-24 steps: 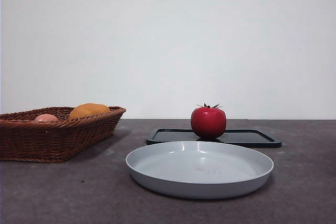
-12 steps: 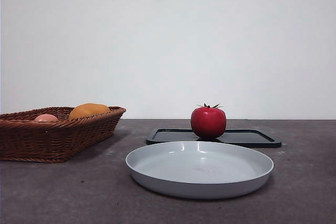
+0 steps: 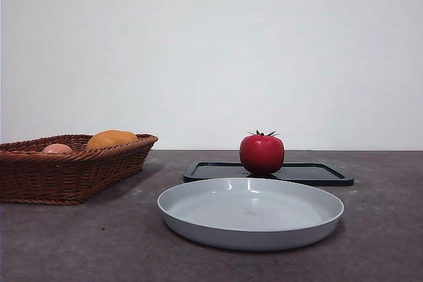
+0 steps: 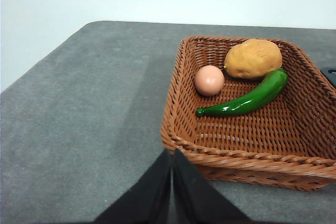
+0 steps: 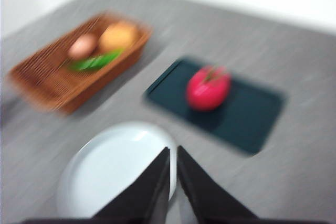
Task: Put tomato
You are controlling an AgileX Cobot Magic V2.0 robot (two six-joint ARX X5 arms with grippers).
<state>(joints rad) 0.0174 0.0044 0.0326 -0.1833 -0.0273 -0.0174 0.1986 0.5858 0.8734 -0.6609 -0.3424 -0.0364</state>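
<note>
The glossy red round tomato [image 3: 262, 154] sits on the flat black tray [image 3: 317, 174], at twelve o'clock from the grey plate [image 3: 198, 211]. Probably light and slippery, so I'd grip its widest girth. My right jaws [image 5: 172, 153] look nearly closed, though blurred; my left jaws [image 4: 171, 156] are closed, empty.

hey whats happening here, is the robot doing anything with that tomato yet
Not yet. The tomato sits untouched on the black tray, behind an empty grey plate. The right gripper is up above the plate with its jaws close together, holding nothing; its view is blurred. The left gripper is shut and empty just outside the wicker basket, which holds a green pepper, a potato-like orange-yellow item and a small pale pink fruit.
</note>
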